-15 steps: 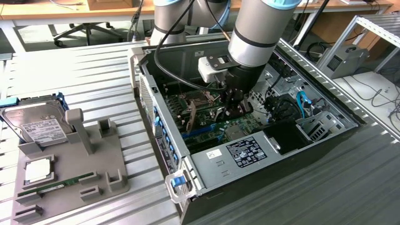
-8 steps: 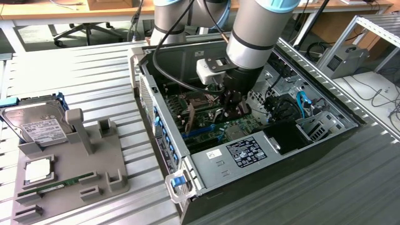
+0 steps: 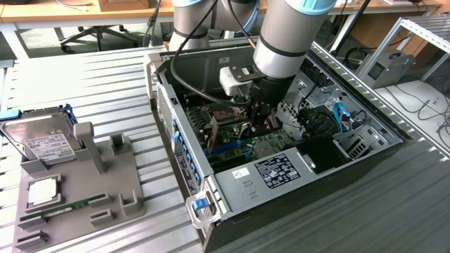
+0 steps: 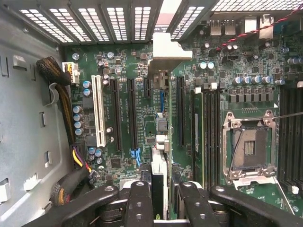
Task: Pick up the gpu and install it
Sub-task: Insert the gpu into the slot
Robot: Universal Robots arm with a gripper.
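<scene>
Wrist view: gripper (image 4: 163, 201) clamped on the gpu (image 4: 160, 142), card held edge-on straight beyond the fingers (image 4: 138, 203), standing over the motherboard (image 4: 123, 71) slots; farther off, its silver bracket meets the case (image 3: 232, 184) rear grille.

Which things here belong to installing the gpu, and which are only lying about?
Job:
- gpu, held on edge by the gripper
- motherboard in the open computer case

Lying about:
- hard drive
- RAM stick
- grey holder tray
</scene>
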